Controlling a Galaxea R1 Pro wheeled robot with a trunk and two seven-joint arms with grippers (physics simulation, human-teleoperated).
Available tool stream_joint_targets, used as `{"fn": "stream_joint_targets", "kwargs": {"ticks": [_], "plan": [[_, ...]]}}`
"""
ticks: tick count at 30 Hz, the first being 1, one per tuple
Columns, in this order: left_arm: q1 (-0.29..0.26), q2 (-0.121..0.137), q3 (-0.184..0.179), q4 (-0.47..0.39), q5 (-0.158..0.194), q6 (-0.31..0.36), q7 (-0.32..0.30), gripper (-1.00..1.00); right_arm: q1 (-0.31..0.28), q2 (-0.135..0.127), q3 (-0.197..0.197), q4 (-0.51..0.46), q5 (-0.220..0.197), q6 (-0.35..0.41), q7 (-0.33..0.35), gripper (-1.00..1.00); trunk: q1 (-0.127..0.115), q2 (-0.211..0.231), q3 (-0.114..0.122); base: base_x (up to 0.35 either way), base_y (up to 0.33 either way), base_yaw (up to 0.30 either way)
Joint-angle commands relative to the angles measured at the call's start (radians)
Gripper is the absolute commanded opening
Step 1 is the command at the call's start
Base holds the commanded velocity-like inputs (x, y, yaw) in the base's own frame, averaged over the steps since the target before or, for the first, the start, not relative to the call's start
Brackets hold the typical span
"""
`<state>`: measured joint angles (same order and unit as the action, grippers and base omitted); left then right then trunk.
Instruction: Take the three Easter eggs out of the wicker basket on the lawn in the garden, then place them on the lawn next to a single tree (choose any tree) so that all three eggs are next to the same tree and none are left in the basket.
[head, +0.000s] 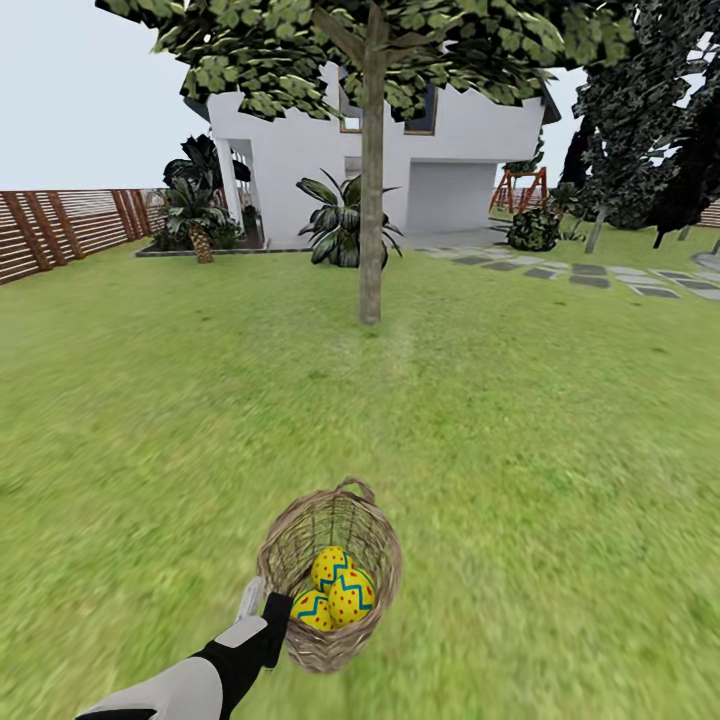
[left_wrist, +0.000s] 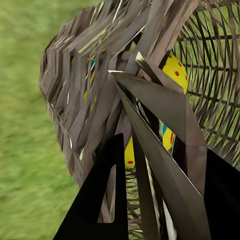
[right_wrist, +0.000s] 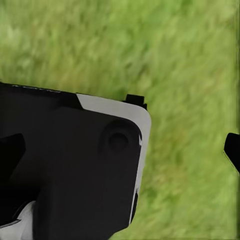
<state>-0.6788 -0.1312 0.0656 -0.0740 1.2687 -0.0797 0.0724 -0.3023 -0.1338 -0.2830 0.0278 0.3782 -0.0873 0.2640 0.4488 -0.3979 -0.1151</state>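
The wicker basket (head: 372, 528) is at the bottom of the head view, over the lawn (head: 520, 450) and tilted. In it lie three Easter eggs (head: 335, 590), yellow with red dots and blue zigzags. My left gripper (head: 268, 602) grips the basket's near-left wall. In the left wrist view, the left gripper (left_wrist: 125, 115) has one finger on each side of the woven wall (left_wrist: 75, 100), and eggs (left_wrist: 176, 70) show through the weave. A tree (head: 371, 220) with a bare trunk stands straight ahead, several basket-widths away. My right gripper (right_wrist: 121, 150) hangs over grass, its fingertips (right_wrist: 233, 150) far apart.
A white house (head: 460, 150) stands behind the tree, with palms (head: 195, 215) and bushes (head: 340, 225) along its front. A slatted wooden fence (head: 50, 230) runs on the left and stepping stones (head: 590, 275) on the right. A black and grey robot part (right_wrist: 90, 165) is in the right wrist view.
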Motion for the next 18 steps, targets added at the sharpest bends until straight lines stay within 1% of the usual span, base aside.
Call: {"fn": "stream_joint_targets", "kwargs": {"ticks": [1, 18], "plan": [[-0.001, -0.001, 0.006, -0.003, -0.006, -0.002, 0.006, -1.00, -0.001, -0.001, -0.008, 0.003, 0.009, -0.006, 0.002, 1.00, 0.001, -0.002, -0.002, 0.330, -0.090, 0.001], [-0.001, -0.001, 0.006, -0.003, -0.006, -0.002, 0.006, -1.00, -0.001, -0.001, -0.008, 0.003, 0.008, -0.005, 0.002, 1.00, 0.001, -0.002, -0.002, 0.330, -0.090, 0.000]]}}
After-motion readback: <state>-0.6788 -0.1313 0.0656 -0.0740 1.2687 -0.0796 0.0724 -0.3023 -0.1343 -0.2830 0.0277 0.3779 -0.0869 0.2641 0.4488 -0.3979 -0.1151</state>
